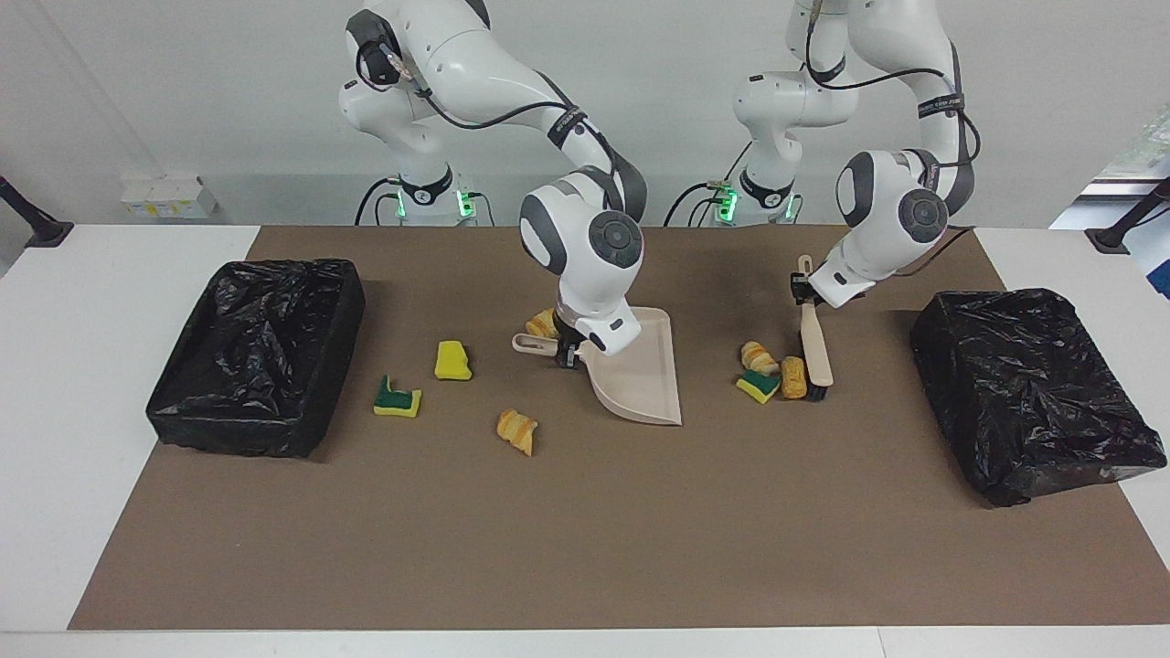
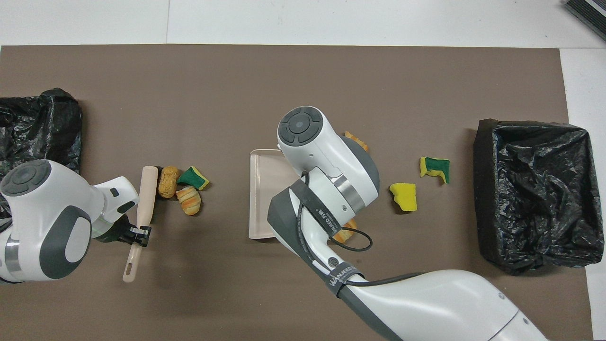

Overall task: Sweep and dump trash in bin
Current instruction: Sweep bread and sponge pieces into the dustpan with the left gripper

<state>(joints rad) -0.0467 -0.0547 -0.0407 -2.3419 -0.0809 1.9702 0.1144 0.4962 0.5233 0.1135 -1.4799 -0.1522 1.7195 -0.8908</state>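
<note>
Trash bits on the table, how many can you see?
7. Three huddle by the brush: bread, sponge, bread. One bread sits by the dustpan handle. Bread, yellow sponge and green sponge lie toward the open bin.

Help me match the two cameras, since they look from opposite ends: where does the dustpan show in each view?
Facing view: the dustpan lies mid-mat, its handle clamped in the right hand.
Overhead view: the dustpan is near the centre, partly under the right arm.
Shared landmark: the yellow sponge bit, beside the dustpan toward the right arm's end of the table.
</note>
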